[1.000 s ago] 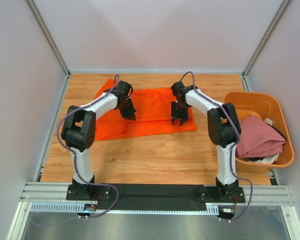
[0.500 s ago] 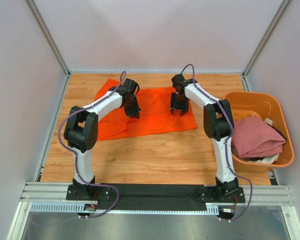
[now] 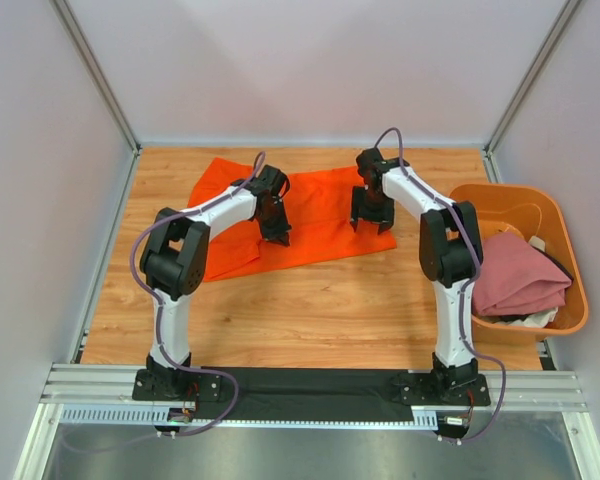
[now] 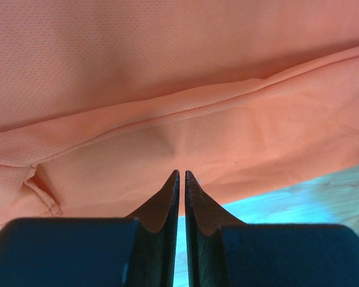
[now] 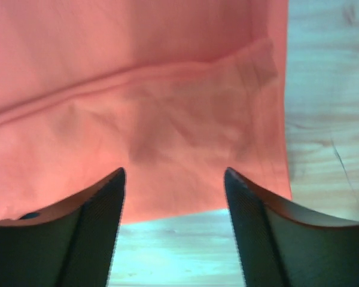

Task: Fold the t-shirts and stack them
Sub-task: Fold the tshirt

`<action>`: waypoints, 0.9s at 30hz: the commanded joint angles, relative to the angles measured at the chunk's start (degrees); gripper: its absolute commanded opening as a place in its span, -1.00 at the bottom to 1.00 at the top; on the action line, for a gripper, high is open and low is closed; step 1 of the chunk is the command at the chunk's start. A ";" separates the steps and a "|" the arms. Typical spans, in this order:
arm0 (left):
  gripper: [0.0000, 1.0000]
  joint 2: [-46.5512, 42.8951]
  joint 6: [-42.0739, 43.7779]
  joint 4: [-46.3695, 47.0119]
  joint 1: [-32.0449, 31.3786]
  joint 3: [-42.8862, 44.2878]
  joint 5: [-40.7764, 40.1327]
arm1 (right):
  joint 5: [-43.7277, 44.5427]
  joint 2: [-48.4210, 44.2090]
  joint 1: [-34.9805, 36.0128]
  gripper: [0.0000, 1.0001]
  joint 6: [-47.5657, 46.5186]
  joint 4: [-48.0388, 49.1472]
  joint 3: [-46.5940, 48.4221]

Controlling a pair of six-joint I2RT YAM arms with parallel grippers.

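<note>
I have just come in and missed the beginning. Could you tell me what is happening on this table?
Two robot arms are working on an orange t-shirt, which lies spread on the wooden table. Both grippers hang over its near edge: the left gripper with jaws shut, apparently holding no cloth, the right gripper with jaws open near the shirt's right corner. A pink t-shirt waits in the orange tub on the right. No folded stack shows yet.

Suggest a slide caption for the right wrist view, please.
Open right hand over a corner of the orange t-shirt on the wooden table.
</note>
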 commanded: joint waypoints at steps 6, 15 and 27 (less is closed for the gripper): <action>-0.74 -6.04 1.56 -3.09 1.27 0.25 -2.17 | 2.03 -5.20 -2.62 -0.27 -0.13 5.11 -9.82; -0.75 -25.61 4.90 -6.17 14.62 -18.71 -4.18 | 2.82 -9.42 -4.64 -0.69 -0.48 9.68 -21.44; -0.83 -34.76 6.83 -5.38 24.03 -32.02 -4.88 | 3.79 -15.83 -4.47 -0.41 -2.59 8.20 -28.22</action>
